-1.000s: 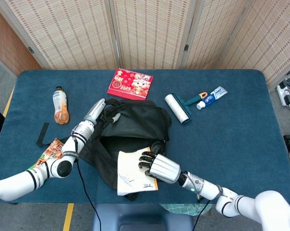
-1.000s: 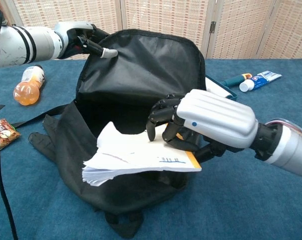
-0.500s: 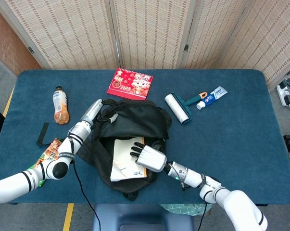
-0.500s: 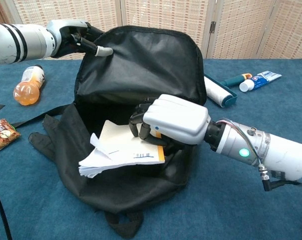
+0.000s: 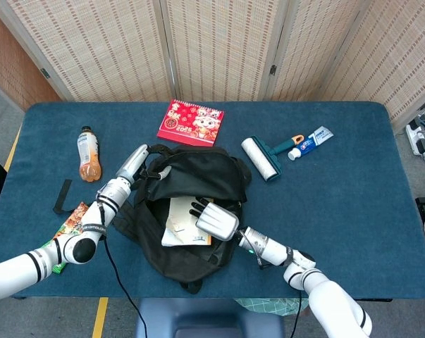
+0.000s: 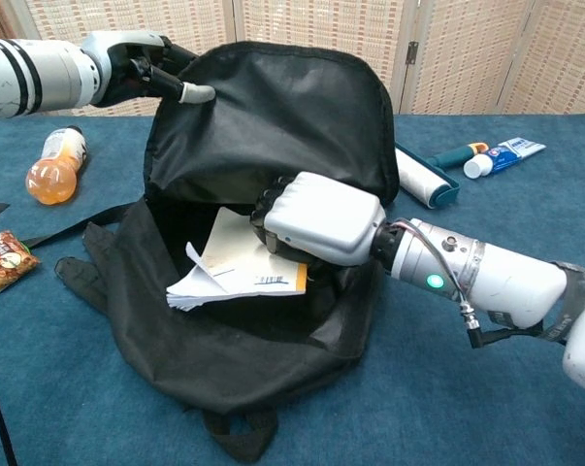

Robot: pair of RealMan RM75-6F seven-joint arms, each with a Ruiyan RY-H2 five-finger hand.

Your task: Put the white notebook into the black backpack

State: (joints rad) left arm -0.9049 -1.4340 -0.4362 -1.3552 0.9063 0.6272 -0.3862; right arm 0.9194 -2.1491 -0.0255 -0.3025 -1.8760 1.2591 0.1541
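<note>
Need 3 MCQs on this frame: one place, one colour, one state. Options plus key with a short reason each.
1. Where is the white notebook?
A. flat on the table beside the bottle
B. partly inside the open black backpack
C. on the red calendar

2. What colour is the drink in the bottle?
A. orange
B. green
C. clear

3. What is the left hand doing?
A. resting flat on the table
B. holding the lint roller
C. holding up the backpack's top flap

Key: 1 B, the notebook sits in the bag's mouth, with the right hand on it. 2 A, the liquid shows orange in both views. 3 C, its fingers grip the flap's edge, with the bag open below.
</note>
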